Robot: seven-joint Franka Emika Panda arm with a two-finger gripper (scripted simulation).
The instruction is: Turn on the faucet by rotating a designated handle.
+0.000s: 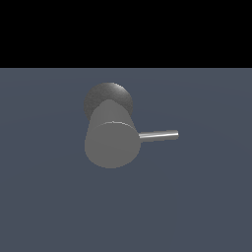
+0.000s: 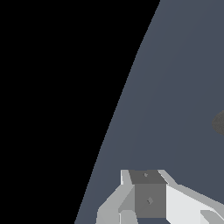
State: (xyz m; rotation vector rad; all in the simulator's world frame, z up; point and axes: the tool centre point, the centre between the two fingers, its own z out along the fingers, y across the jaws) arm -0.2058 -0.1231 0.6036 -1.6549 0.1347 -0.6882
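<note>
Gripper clear of faucet

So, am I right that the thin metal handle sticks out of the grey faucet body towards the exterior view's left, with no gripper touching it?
Not quite: the handle sticks out of the faucet towards the exterior view's right, not its left. The exterior view shows this. The rest holds: no gripper is touching it there.
</note>
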